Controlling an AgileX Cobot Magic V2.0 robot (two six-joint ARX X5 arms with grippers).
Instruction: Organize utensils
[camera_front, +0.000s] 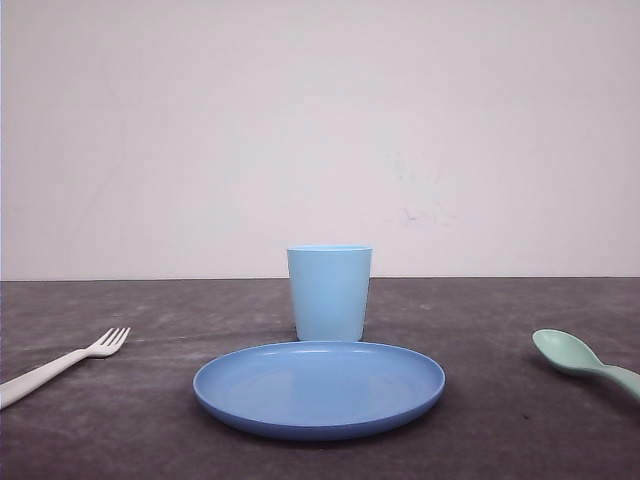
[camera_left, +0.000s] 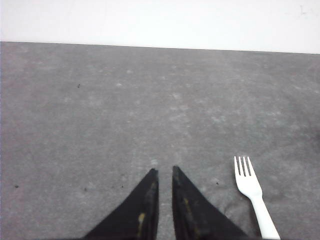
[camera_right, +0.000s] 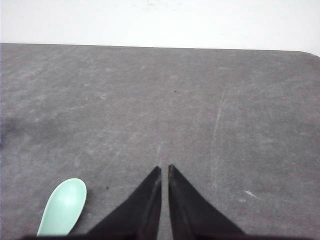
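Fork (camera_front: 60, 366) one, spoon (camera_front: 585, 361) one, apart.

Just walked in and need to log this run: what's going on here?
Nothing is being handled yet. A white fork lies on the dark table on the left, a mint-green spoon on the right, with a blue plate in the middle and a light blue cup upright behind it. The left gripper is near the fork, the right gripper near the spoon; both are shut, holding nothing.
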